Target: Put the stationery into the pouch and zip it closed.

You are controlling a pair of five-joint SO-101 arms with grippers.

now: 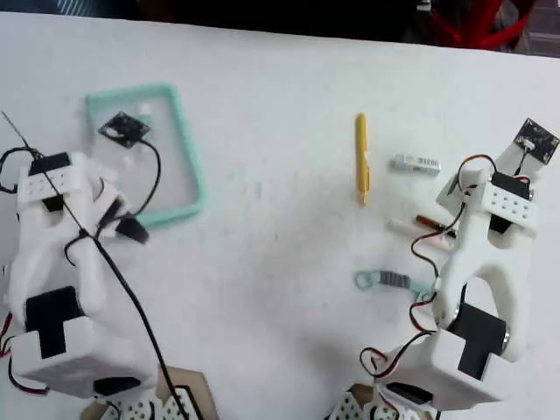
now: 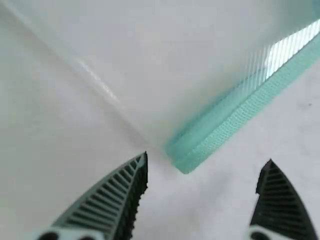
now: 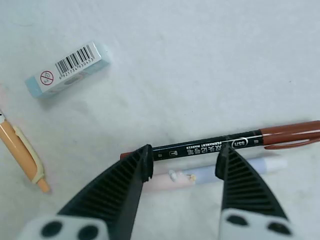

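Note:
The clear pouch (image 1: 140, 153) with a teal edge lies flat at the far left of the table. My left gripper (image 2: 207, 159) is open low over the pouch's near corner (image 2: 200, 150), one finger on each side of it. A black marker with a brown cap (image 3: 210, 146) and a pale pen (image 3: 200, 176) lie side by side on the right. My right gripper (image 3: 186, 150) is open just above them, its fingers spaced along the marker's length. A yellow pen (image 1: 361, 157) and a boxed eraser (image 1: 415, 163) lie farther back.
A teal loop with a grey strap (image 1: 382, 280) lies near the right arm's base. The table's far edge runs along the top of the high view. Both arm bases and their cables take up the near corners.

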